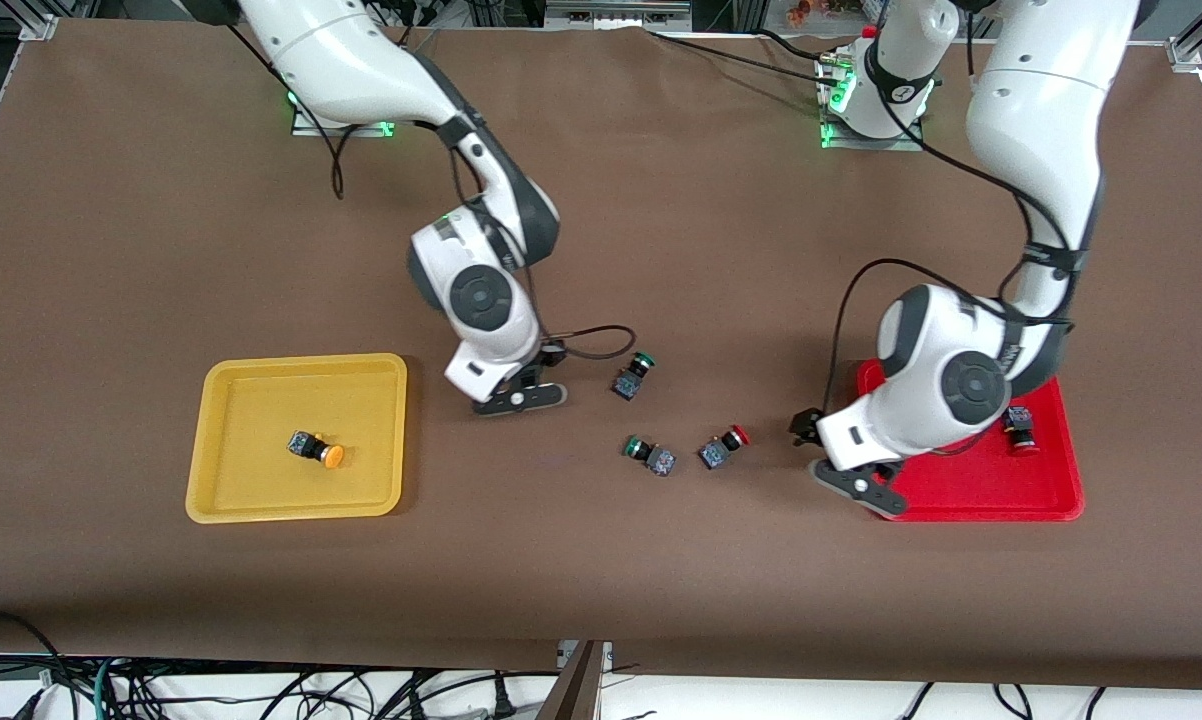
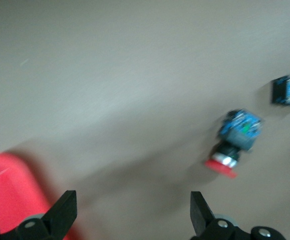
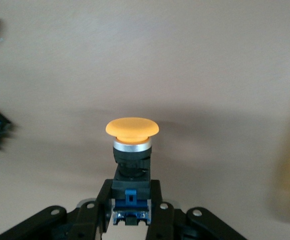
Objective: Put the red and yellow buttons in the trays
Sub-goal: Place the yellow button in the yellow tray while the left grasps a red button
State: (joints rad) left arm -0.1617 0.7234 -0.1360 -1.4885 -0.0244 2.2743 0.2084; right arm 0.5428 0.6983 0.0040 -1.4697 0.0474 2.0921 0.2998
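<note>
My right gripper [image 3: 130,202] is shut on the blue-grey base of a yellow button [image 3: 132,137] and holds it above bare table beside the yellow tray [image 1: 261,400]. In the front view this gripper [image 1: 519,396] hides that button. Another yellow button [image 1: 316,448] lies in the yellow tray. My left gripper [image 1: 864,486] is open and empty over the table at the red tray's [image 1: 971,485] edge; its fingertips [image 2: 65,210] stand wide apart. A red button [image 1: 1019,430] lies in the red tray. Another red button [image 1: 723,445] lies on the table between the grippers and shows in the left wrist view [image 2: 234,142].
Two green-capped switches lie on the table, one [image 1: 633,375] close to my right gripper, one [image 1: 649,455] beside the loose red button. The red tray's corner [image 2: 5,195] shows in the left wrist view. A black cable [image 1: 601,345] loops from the right wrist.
</note>
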